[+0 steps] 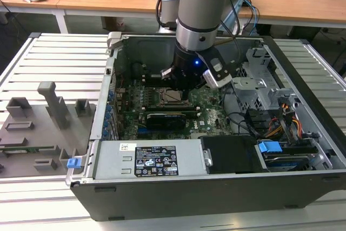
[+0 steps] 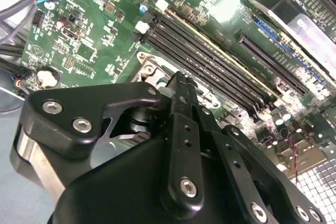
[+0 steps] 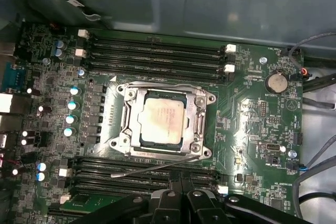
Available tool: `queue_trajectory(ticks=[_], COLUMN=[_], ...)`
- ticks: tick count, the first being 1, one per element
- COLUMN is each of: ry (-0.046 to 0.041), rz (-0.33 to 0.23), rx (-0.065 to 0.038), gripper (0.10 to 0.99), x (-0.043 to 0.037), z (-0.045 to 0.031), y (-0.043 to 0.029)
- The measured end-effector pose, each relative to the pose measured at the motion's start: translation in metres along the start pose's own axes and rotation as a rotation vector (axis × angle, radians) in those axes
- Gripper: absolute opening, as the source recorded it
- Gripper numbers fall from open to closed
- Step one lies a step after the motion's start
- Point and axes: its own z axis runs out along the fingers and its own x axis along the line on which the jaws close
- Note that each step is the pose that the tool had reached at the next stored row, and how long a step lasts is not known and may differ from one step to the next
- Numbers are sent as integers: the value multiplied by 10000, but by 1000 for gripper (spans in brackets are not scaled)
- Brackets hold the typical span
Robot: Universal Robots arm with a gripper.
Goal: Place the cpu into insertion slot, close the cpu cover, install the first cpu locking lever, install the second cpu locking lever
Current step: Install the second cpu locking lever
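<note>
In the first wrist view the cpu (image 3: 164, 116) lies flat inside the insertion slot (image 3: 122, 139) on the green motherboard (image 3: 252, 114), and the cpu cover (image 3: 199, 121) is closed down around it like a metal frame. A thin locking lever (image 3: 157, 168) sticks out slanted at 6 o'clock of the socket, not latched. The gripper (image 3: 178, 203) hangs just over this lever, at 6 o'clock from the chip; its fingers (image 2: 181, 108) appear narrow, nearly together, holding nothing.
</note>
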Motion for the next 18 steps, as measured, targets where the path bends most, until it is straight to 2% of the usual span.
queue_trajectory(ticks=[2, 8, 12, 16, 18], ry=[-4, -14, -37, -39, -39], rz=[0, 1, 2, 1, 1], rx=[-47, -150, -383, -406, -411], gripper=[106, 106, 106, 106, 106], x=[42, 101, 111, 143, 196], z=[0, 1, 0, 4, 11], y=[4, 9, -7, -25, -23])
